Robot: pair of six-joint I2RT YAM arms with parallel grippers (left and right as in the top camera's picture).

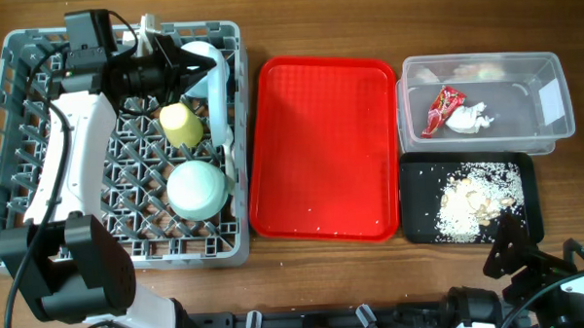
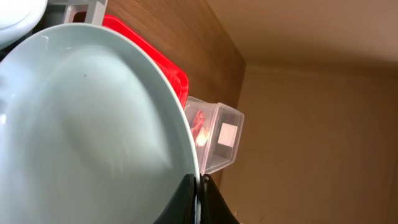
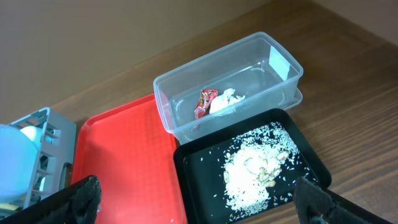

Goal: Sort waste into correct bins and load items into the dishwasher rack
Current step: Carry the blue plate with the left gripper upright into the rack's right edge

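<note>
We see our left end effector (image 2: 198, 185) pinching the light blue plate (image 2: 93, 124) upright in the dishwasher rack (image 1: 9, 145); our right end effector (image 3: 199, 202), well right of the rack, gapes empty.

Red wrapper (image 1: 442, 111) and tissue (image 1: 471, 120) lie in clear tub (image 1: 523, 86).

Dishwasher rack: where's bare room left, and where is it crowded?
Free: the dishwasher rack's front strip between the bowl and its near wall, and the left strip between the left arm and the left wall. Crowded: the right side, with cup, bowl and gripped plate close together.
</note>
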